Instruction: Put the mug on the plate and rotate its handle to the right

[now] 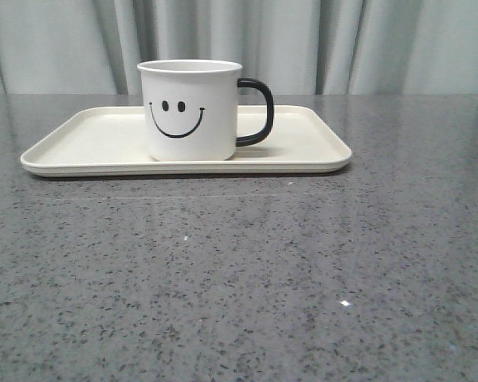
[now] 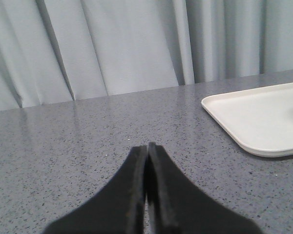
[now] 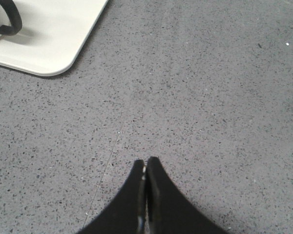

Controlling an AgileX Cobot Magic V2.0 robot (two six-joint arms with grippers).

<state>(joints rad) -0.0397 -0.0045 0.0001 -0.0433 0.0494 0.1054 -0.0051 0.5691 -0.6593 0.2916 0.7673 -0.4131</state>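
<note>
The white mug (image 1: pixel 193 111) with a black smiley face stands upright on the cream plate (image 1: pixel 88 143), near its middle. Its black handle (image 1: pixel 258 111) points to the right; part of the handle (image 3: pixel 9 18) also shows in the right wrist view. Neither gripper shows in the front view. My left gripper (image 2: pixel 147 147) is shut and empty over the grey table, with a corner of the plate (image 2: pixel 254 117) off to one side. My right gripper (image 3: pixel 145 161) is shut and empty over the table, well away from the plate's corner (image 3: pixel 53 44).
The plate sits on a grey speckled stone table (image 1: pixel 239 270). A pale pleated curtain (image 1: pixel 366 40) hangs behind the table's far edge.
</note>
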